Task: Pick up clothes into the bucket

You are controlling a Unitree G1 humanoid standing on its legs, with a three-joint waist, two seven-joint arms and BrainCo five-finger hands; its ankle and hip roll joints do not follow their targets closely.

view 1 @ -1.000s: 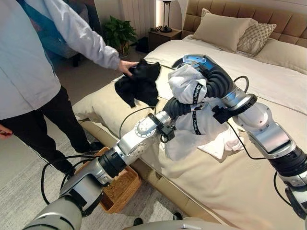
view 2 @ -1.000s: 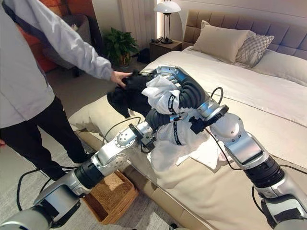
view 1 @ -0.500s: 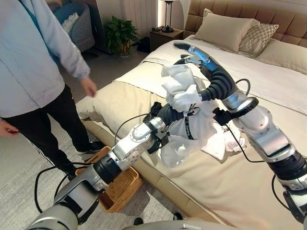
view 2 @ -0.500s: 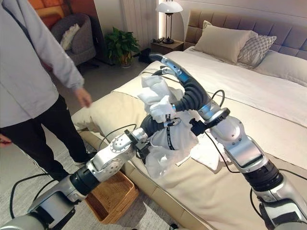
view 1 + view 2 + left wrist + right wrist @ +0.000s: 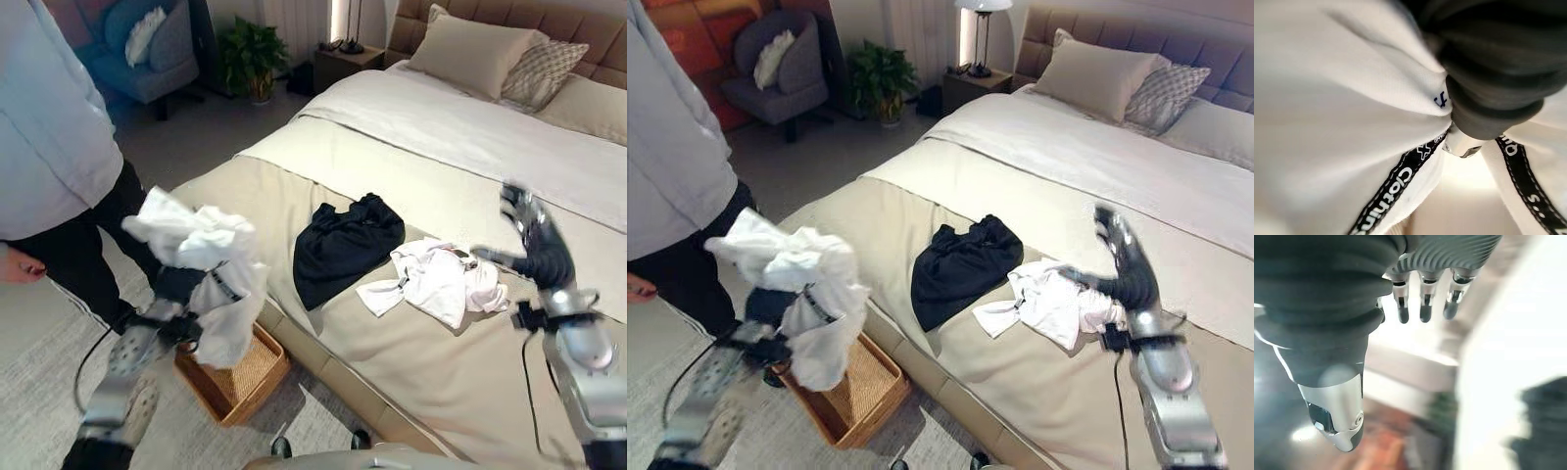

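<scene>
White shirt (image 5: 201,279) hangs clamped in the left hand (image 5: 176,286) above the basket (image 5: 235,377); right hand (image 5: 532,245), fingers spread, hovers over the bed (image 5: 421,147).

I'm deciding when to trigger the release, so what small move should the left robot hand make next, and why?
Probably lower a little and let go. The left robot hand holds the white garment bunched and hanging just above the wicker basket on the floor beside the bed, so a short descent should drop it inside rather than over the rim.
</scene>
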